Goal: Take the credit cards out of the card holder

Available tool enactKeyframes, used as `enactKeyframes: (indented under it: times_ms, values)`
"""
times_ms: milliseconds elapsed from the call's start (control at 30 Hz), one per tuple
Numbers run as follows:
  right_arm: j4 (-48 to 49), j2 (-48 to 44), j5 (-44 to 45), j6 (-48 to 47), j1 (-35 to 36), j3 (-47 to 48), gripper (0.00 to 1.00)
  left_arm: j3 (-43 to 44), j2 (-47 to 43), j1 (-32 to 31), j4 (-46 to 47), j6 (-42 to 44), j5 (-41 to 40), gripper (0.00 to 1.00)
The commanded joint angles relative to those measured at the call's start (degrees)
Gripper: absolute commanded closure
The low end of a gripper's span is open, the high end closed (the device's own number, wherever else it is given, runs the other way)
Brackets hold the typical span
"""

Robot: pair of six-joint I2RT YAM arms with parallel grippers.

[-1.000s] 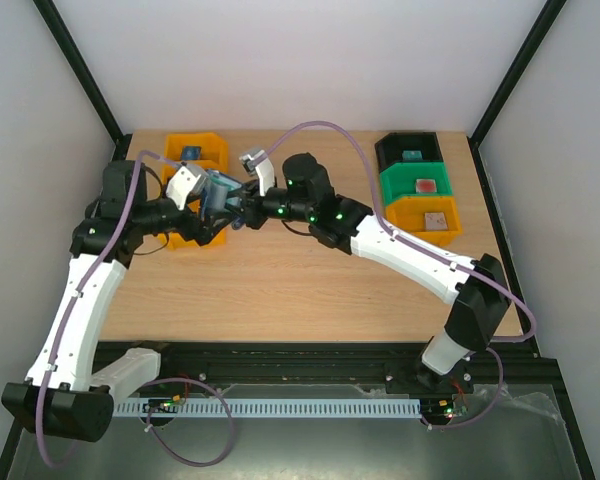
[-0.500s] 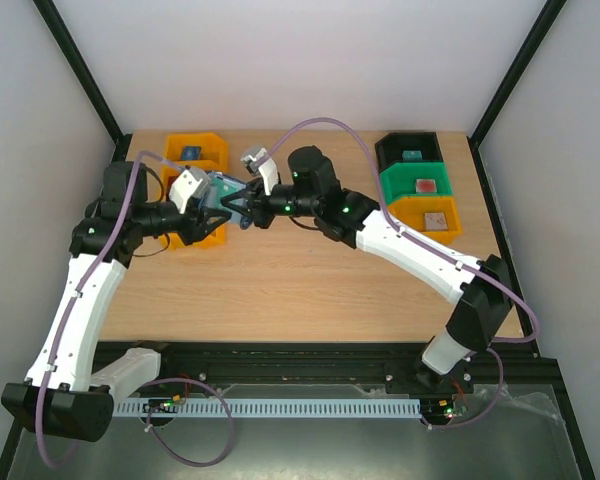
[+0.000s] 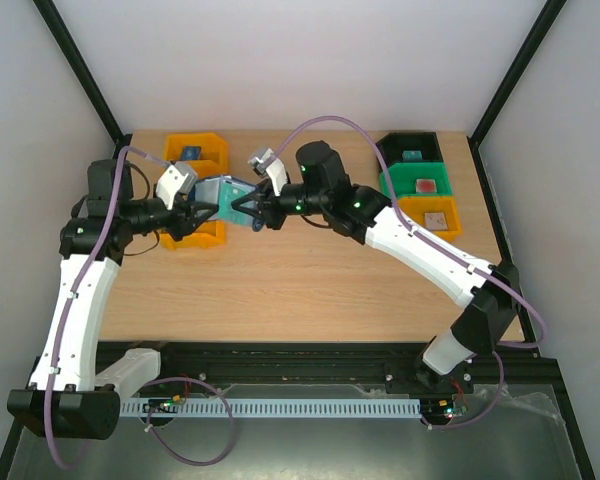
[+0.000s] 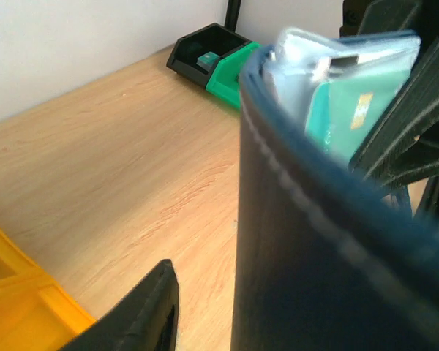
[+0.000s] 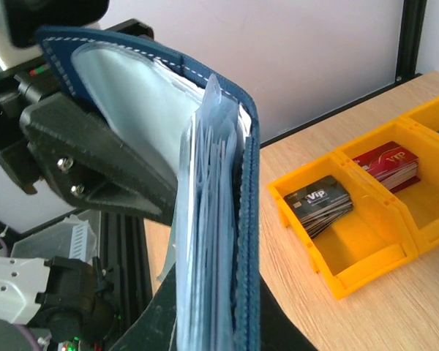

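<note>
Bright even light, soft shadows, card holder blurred close-up

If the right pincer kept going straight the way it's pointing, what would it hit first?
Past the card holder in its grip, the left pincer, which looks pressed against the holder's far side.

"Vip" on black card stack, "Vip" on red card stack, both in orange bin

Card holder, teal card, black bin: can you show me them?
card holder [image 4: 314, 278], left wrist view, dark outer cover.
teal card [image 4: 344, 121], left wrist view, its face.
black bin [image 4: 184, 67], left wrist view, front wall.
</note>
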Motion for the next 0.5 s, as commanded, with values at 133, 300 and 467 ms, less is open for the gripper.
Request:
enactKeyframes:
  times_ms: [133,300,467]
  values:
    - [-0.06,-3.63,-6.96,0.10,-1.32,0.23,0.98,1.06,-1.01,1.88,1.18,-0.62,3.24,0.85]
    - [-3.85,-0.61,9.20,18.16,-2.36,2.36,0.98,-4.04,-2.21,6.46,11.55,-14.18,-2.92,0.41]
    - [-9.20,-0.96,34.88,20.62,-1.54,-1.73,0.98,-5.70,-2.74,10.12,15.90,-18.74,-15.57,0.30]
